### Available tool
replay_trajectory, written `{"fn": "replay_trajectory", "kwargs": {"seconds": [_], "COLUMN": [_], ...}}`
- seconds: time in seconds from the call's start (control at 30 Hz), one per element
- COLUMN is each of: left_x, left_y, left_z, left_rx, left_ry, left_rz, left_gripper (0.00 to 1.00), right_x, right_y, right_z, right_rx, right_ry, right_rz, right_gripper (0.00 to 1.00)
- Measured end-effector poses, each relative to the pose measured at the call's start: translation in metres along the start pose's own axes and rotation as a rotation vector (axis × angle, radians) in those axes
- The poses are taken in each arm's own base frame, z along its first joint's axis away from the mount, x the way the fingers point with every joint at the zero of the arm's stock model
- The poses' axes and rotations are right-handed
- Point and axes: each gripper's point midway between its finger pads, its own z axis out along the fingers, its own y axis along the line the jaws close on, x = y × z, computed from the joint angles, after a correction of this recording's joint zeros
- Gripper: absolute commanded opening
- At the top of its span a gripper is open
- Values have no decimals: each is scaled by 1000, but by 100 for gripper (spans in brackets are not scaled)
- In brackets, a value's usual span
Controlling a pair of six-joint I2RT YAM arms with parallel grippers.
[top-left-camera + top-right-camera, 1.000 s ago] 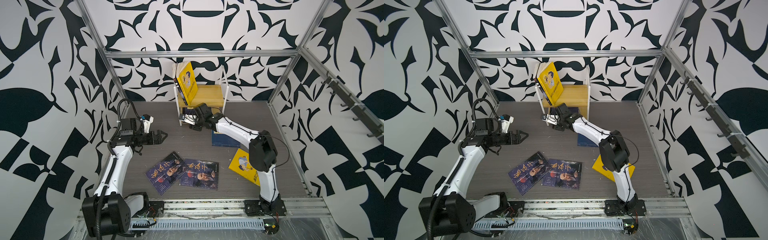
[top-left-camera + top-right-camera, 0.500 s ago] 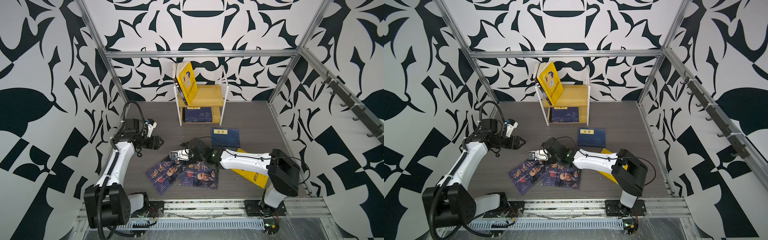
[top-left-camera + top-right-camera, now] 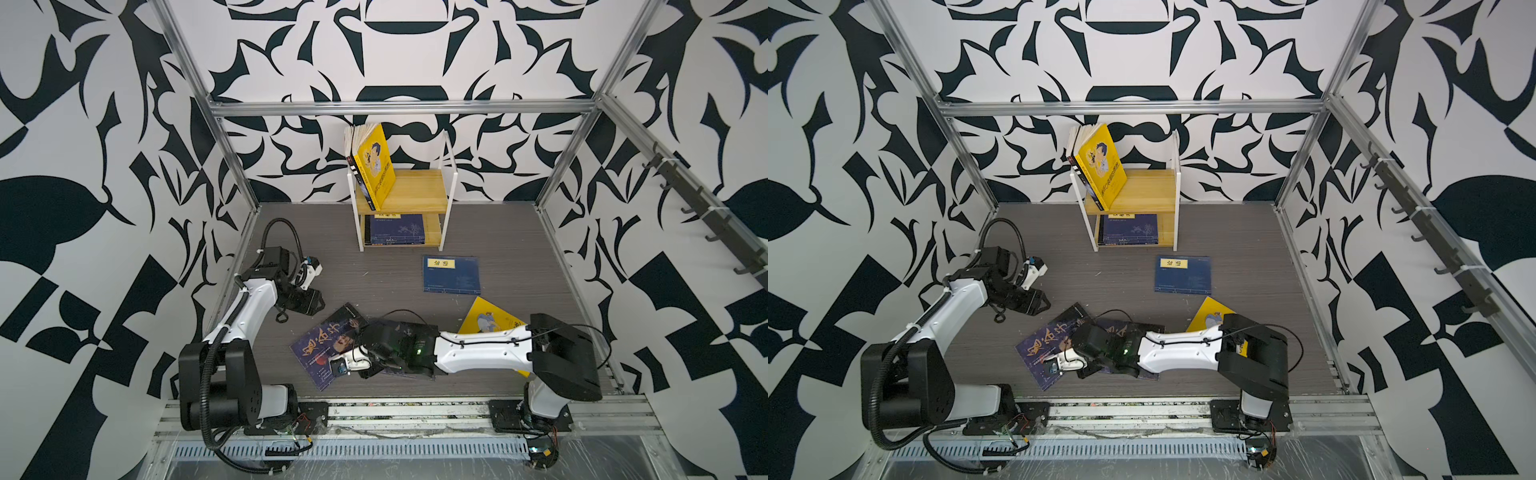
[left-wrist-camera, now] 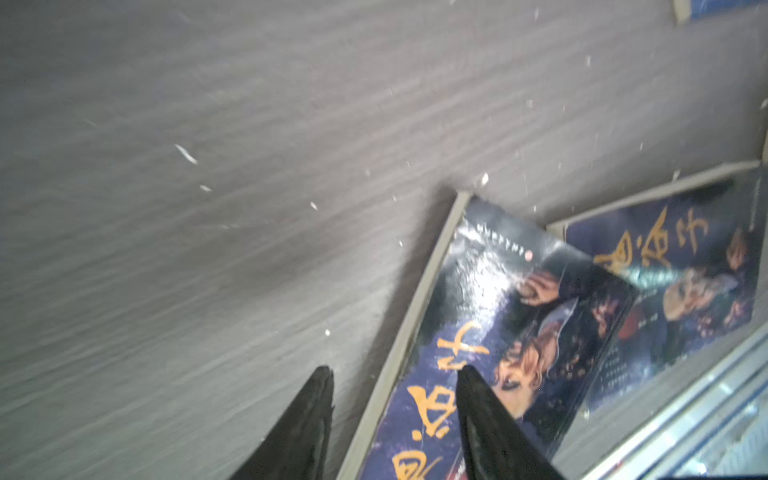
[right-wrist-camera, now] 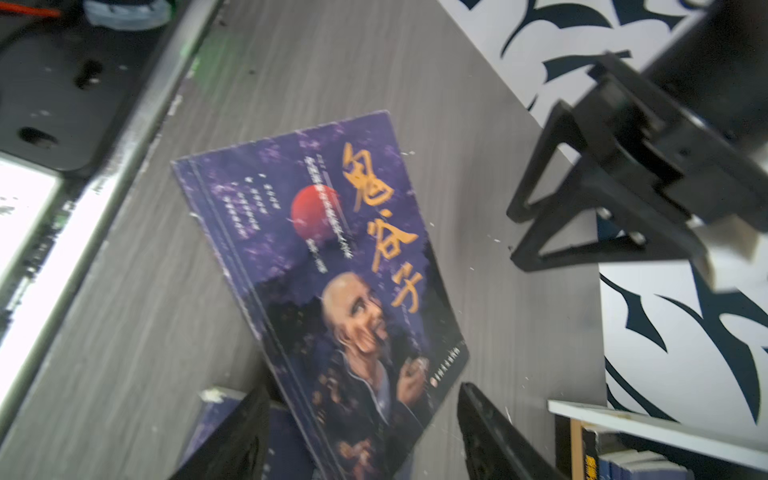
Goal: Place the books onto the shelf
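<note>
Portrait book [image 3: 328, 345] lies diag. on tabletop [image 3: 374, 282], long axis near-left to far-right, left edge clear; right hand [image 5: 361, 388] open over it, left hand [image 4: 395, 370] open nearby.

The tool [image 4: 395, 370] hangs parted above a dark blue book [image 4: 519, 316].

Noting grey floor [image 3: 395, 291]; seeing patterned walls [image 3: 104, 124] enclosing floor, hook rail [image 3: 706, 216] hanging right of floor, slotted duct [image 3: 374, 451] running before floor.
</note>
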Motion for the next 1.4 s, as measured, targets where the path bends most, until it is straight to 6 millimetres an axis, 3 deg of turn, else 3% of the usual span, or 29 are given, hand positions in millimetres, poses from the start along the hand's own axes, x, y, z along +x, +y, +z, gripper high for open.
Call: {"fn": "replay_trajectory", "kwargs": {"seconds": [0.17,0.33,0.63,0.83,1.4], "left_x": [23,36,57,62,61], "left_y": [-1,-2,5,7,10], "left_z": [12,20,30,35,44], "left_rx": [1,8,-24,-19,-37], "left_ry": [88,156,266,300,325], "left_rz": [38,71,106,106,154], "left_gripper": [49,49,46,40,24], "right_x": [8,19,13,17,6], "right_y": [29,40,26,33,25], "right_z": [19,28,35,48,60], "right_rx": [-36,-41,19,23,181], "right_ry": [56,106,116,143,98], "right_rz": [-60,-95,-79,-67,-98], "right_gripper": [73,71,66,65,60]}}
